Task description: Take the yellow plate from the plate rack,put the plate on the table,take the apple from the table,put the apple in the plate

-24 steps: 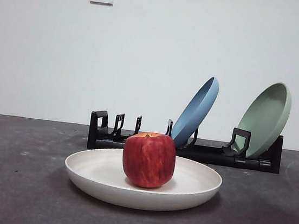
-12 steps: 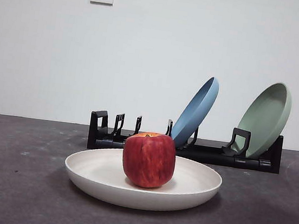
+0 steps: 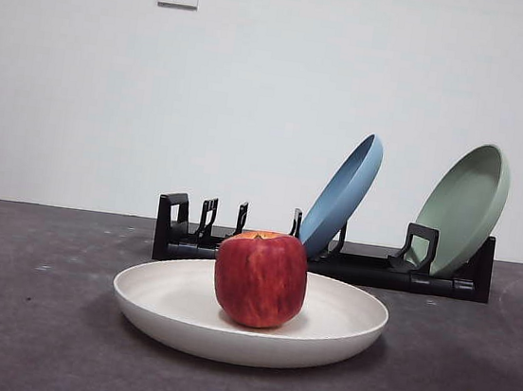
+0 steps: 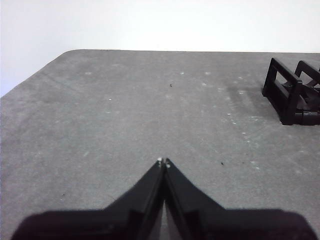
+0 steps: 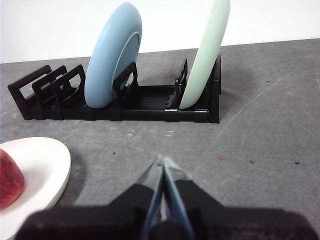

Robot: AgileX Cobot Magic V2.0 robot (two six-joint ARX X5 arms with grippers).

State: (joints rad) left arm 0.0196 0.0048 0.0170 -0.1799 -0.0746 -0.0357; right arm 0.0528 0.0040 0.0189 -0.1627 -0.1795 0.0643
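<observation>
From the front, the apple sits upright in the middle of the yellow plate, which lies flat on the table in front of the plate rack; a blue plate and a pale green plate lean in the rack. No arm shows here. In the left wrist view, the left gripper has its jaws pressed together, empty, with only a rack end off to one side. In the right wrist view, the right gripper is likewise closed on nothing, plate and apple beside it. The task looks finished.
</observation>
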